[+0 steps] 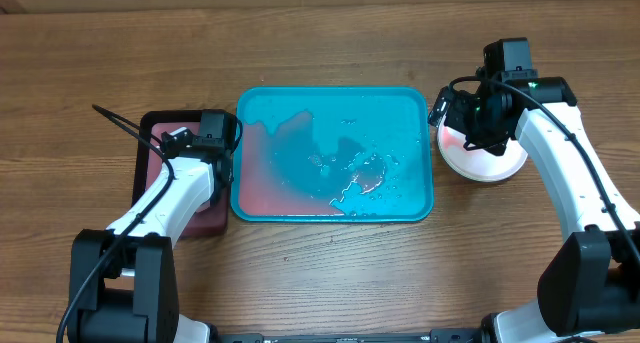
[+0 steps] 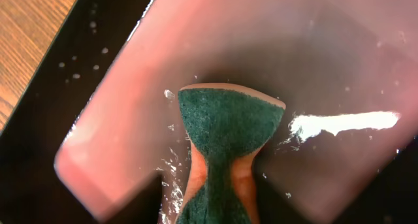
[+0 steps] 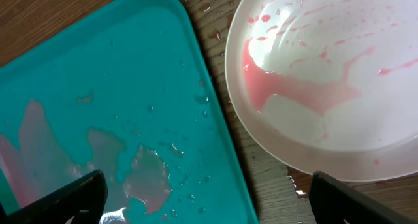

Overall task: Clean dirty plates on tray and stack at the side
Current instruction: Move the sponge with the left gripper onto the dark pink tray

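Visibly, pink water (image 3: 307, 96) streaks the white plate (image 3: 366, 119).

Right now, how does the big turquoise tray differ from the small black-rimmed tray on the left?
The turquoise tray is larger and blue; the black-rimmed tray is smaller, with a pinkish floor. The turquoise tray holds only pooled pink-tinted water, mostly toward its left side, while the black-rimmed tray has a green sponge above it. Both are rectangular and wet.

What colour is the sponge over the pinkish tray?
The sponge has a dark green face on an orange body; left wrist view shows it best.
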### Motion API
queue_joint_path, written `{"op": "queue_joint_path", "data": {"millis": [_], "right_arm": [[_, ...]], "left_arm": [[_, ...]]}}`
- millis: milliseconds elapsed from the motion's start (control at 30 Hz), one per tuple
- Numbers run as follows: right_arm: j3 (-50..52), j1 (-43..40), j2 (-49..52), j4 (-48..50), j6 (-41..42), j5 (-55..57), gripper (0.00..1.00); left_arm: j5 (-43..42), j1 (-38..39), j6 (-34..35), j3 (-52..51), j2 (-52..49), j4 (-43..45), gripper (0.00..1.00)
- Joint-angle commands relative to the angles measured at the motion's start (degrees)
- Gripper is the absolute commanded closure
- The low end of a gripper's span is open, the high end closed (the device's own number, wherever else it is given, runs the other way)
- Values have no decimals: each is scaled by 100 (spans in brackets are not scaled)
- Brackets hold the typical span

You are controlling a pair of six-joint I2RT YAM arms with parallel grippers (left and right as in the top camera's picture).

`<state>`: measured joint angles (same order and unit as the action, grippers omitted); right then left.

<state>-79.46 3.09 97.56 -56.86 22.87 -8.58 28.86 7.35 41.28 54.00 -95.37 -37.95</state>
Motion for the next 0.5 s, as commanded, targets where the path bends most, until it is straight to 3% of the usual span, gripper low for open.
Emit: {"op": "queue_joint_path", "data": {"millis": [0, 233, 300, 367, 400, 433, 467], "right_arm": [[-125, 44, -111, -20, -234, -9, 0], [-155, 44, -114, -7, -422, -11, 0], [-295, 44, -116, -76, -535, -11, 0], [-581, 44, -146, -254, -549, -9, 0], [-798, 44, -175, -378, -654, -11, 0], [-1049, 44, -214, -529, -804, -9, 0], [-1300, 44, -256, -688, -949, -9, 0]], "left_arm": [[177, -37, 31, 63, -17, -37, 39], [109, 223, -197, 1130, 365, -1414, 40], [-11, 435, -448, 1488, 518, -1762, 50], [-63, 686, -715, 1775, 643, -1958, 66], [-61, 813, -789, 1878, 695, -2041, 68], [-61, 931, -817, 1932, 734, -2083, 51], [-61, 1036, -811, 1939, 765, -2074, 0]]}}
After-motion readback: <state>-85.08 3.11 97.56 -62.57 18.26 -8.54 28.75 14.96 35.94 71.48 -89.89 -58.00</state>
